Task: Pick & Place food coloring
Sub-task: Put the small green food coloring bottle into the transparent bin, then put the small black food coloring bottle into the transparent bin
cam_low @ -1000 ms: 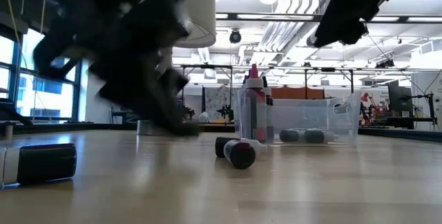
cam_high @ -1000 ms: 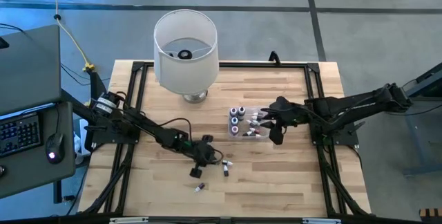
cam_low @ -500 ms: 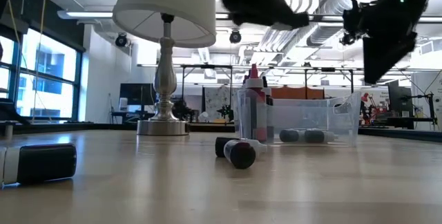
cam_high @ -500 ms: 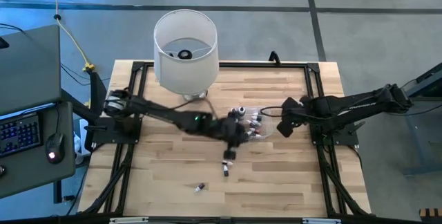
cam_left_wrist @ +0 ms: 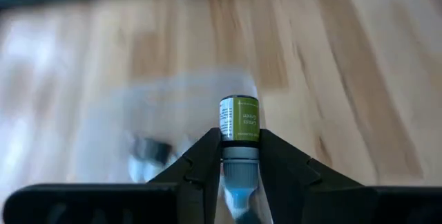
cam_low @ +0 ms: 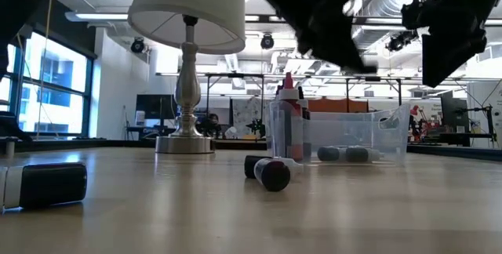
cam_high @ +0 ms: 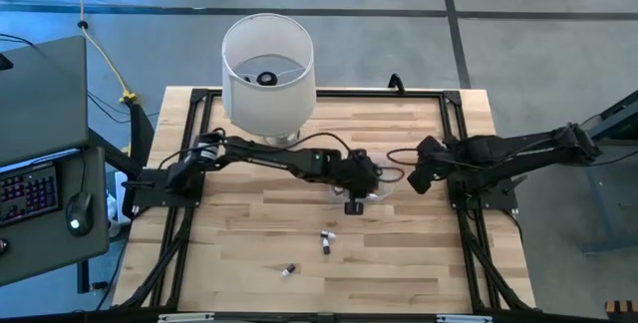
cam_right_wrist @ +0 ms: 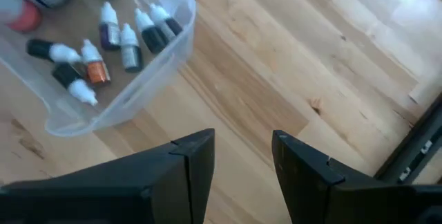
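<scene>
Light wood plank desk (cam_high: 399, 263), black frame rails, grey floor around. Lamp (cam_high: 267, 74) at desk's far edge. Left gripper (cam_left_wrist: 239, 156) over clear tub (cam_right_wrist: 162, 51), fingers clamped on green-labelled food coloring bottle (cam_left_wrist: 239, 119). Right gripper (cam_right_wrist: 242, 158) beside tub, fingers apart, empty. 3 bottles (cam_high: 325, 240) loose on desk. Low view: bright workshop, windows.

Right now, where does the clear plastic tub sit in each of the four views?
High view: clear tub right of centre, mostly under the left arm.
Low view: right of centre.
Left wrist view: blurred, beyond the bottle gripped in the left fingers.
Right wrist view: ahead of the open right fingers, small bottles inside.
Shared landmark: the lamp, high and low views only.
</scene>
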### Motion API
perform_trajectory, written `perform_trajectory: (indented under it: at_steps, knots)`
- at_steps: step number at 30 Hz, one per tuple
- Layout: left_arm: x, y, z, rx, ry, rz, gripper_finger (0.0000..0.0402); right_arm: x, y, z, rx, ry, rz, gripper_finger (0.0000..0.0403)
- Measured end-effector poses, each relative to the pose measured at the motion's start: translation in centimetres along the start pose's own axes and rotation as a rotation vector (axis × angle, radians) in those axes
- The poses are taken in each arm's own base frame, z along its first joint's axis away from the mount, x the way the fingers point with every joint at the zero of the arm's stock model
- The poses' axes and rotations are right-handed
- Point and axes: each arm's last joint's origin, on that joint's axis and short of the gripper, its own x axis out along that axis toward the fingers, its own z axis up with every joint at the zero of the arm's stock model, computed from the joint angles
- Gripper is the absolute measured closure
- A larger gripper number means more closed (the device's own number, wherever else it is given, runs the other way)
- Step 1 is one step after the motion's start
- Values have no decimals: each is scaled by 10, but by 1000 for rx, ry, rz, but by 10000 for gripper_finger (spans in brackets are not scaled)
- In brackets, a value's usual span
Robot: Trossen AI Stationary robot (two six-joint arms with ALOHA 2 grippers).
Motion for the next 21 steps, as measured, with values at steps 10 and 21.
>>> perform_trajectory:
  at_steps: [10,21]
  knots:
    - [4,0,-8,30,64,64,281,-13,-2,5,38,-117,133,265]
    - [-58,12,31,38,243,68,241,-15,6,10,19,-132,255,265]
